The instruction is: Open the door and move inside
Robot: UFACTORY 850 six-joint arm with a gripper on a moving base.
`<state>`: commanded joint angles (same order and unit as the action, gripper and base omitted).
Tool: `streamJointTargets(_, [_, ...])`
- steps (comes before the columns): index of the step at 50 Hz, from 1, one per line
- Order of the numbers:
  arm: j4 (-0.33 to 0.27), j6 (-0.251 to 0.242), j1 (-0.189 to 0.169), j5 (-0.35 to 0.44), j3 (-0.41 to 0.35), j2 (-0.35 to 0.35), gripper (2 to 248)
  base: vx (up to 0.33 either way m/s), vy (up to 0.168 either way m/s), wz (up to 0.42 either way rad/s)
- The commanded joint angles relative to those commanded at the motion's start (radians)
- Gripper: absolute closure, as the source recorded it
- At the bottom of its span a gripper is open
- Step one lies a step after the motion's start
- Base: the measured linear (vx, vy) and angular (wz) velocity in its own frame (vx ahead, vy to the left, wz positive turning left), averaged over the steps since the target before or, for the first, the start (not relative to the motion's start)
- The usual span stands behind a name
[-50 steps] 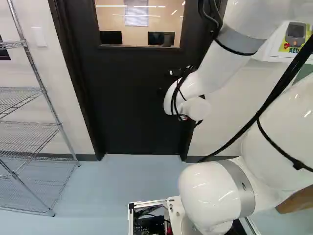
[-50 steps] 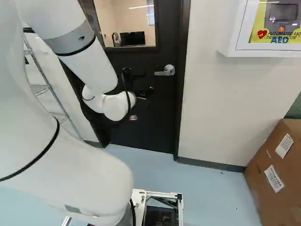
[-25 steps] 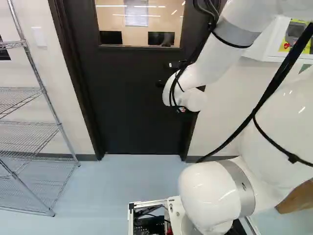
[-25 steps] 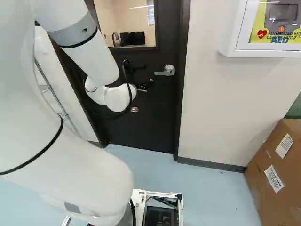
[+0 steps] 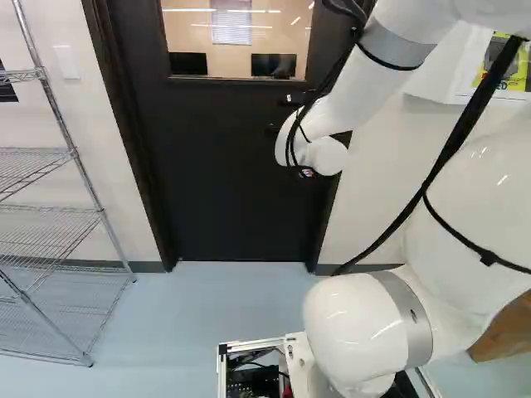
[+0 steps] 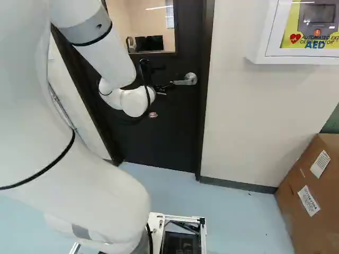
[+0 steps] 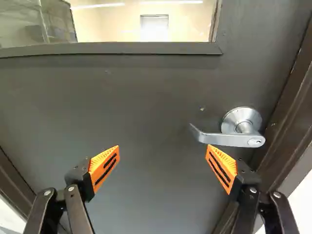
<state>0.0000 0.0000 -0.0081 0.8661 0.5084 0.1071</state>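
My gripper (image 6: 166, 88) hangs before the black door (image 5: 228, 174), close beside the silver lever handle (image 6: 186, 79) in the right base view. In the wrist view the gripper (image 7: 164, 146) is wide open, its orange pads far apart with only bare door between and behind them. The lever handle (image 7: 229, 139) lies just ahead of one fingertip, outside the gap; whether they touch I cannot tell. The door stands closed in its frame (image 7: 287, 112), with a window (image 7: 146, 22) in its upper part.
A wire shelf (image 5: 50, 211) stands left of the door in the left base view. In the right base view a white wall cabinet (image 6: 265, 39) hangs right of the door, above a cardboard box (image 6: 307, 196) on the floor (image 6: 238, 217).
The arm has risen in front of the door, bringing the gripper from below the handle up to about its level. The base and the door have not moved.
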Motion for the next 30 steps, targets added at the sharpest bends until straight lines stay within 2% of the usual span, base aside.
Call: streamJointTargets(30, [0.0,0.0,-0.013,-0.095,0.112,-0.046,3,0.0,0.0,0.0])
